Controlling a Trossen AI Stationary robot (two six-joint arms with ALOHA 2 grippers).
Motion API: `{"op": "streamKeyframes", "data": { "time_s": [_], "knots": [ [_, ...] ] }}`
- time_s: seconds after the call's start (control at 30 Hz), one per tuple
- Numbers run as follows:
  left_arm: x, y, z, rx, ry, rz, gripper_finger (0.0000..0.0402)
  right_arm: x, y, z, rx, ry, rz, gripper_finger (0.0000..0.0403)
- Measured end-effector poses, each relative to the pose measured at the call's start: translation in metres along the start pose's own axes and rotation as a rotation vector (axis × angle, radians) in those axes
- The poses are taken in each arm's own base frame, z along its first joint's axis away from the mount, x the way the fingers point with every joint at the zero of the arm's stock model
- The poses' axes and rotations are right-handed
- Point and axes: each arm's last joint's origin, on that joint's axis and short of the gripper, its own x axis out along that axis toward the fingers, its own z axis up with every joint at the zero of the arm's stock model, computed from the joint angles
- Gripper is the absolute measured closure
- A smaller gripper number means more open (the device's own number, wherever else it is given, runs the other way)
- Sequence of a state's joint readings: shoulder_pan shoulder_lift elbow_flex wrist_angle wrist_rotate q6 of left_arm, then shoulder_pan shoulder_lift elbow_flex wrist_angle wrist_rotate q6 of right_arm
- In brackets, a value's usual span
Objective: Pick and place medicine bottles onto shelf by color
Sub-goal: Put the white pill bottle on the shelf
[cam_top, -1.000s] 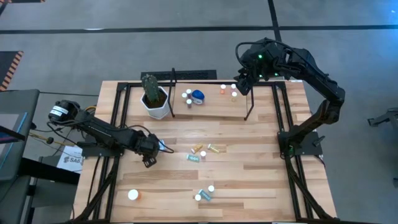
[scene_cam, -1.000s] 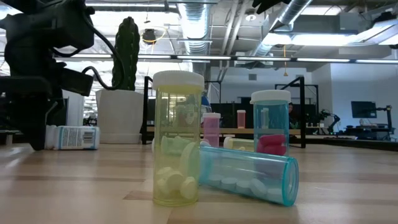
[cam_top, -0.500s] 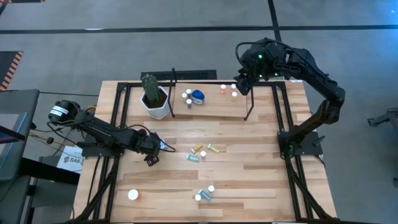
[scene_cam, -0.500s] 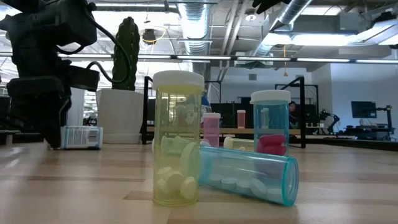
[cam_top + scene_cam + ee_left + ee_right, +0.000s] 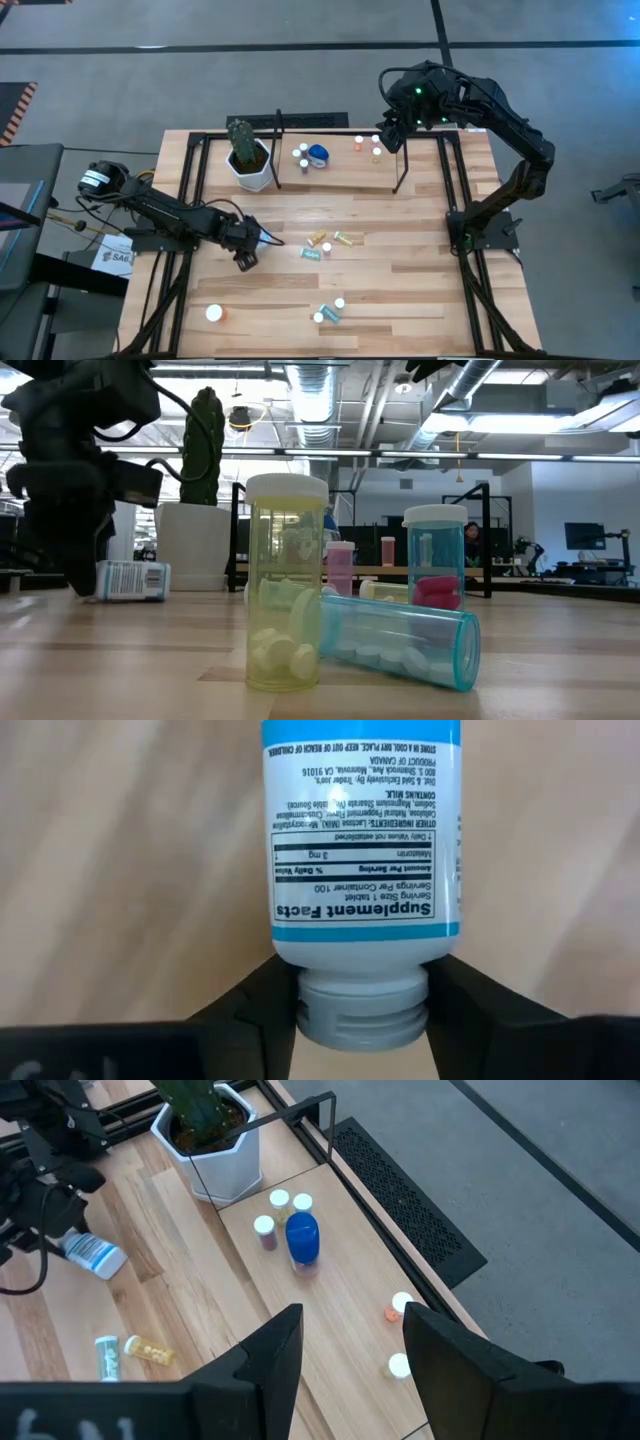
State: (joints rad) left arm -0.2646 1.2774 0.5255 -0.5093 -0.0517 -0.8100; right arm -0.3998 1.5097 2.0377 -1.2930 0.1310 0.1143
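My left gripper is at the table's left middle, shut on a white bottle with a blue-banded printed label. The bottle also shows in the left wrist view and the low view. My right gripper hangs open and empty above the far right end of the shelf. On the shelf stand white-capped bottles, a rounded blue one and small orange ones. Several small bottles lie on the table. My left gripper pinches the bottle's grey threaded neck between its two fingers, one on each side. The bottle sticks out ahead of the fingers toward the table's right, lying about level, low over the tabletop. Whether it touches the wood I cannot tell.
A white pot with a cactus stands at the shelf's left end. Teal and yellow bottles stand and lie near the near edge, close to the low camera. An orange, white-capped bottle is at the near left.
My left gripper has gone a little toward the table's right, carrying the white bottle, which stays level and low over the table.
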Motion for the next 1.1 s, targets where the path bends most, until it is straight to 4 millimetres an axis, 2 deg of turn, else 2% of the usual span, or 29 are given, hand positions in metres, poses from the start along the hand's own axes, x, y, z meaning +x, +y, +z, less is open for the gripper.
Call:
{"op": "streamKeyframes", "data": {
  "time_s": [0.2, 0.47, 0.73, 0.97, 1.1],
  "knots": [
    [-0.001, -0.008, 0.002, -0.097, 0.068, -0.158, 0.0234, 0.0, 0.0, 0.0, 0.0, 0.0, 0.0, 0.0207],
    [-0.007, -0.029, 0.016, -0.216, 0.049, -0.456, 0.0255, 0.0, 0.0, 0.0, 0.0, 0.0, 0.0, 0.0207],
    [-0.032, -0.053, 0.047, -0.294, -0.235, -0.832, 0.0244, 0.0, 0.0, 0.004, -0.053, -0.042, 0.003, 0.0207],
    [-0.058, -0.055, 0.071, -0.329, -0.52, -1.058, 0.0249, 0.0, 0.002, 0.015, -0.071, -0.15, 0.01, 0.0207],
    [-0.068, -0.054, 0.077, -0.345, -0.636, -1.117, 0.0246, 0.006, 0.005, 0.021, 0.046, -0.183, 0.052, 0.0207]
  ]
}}
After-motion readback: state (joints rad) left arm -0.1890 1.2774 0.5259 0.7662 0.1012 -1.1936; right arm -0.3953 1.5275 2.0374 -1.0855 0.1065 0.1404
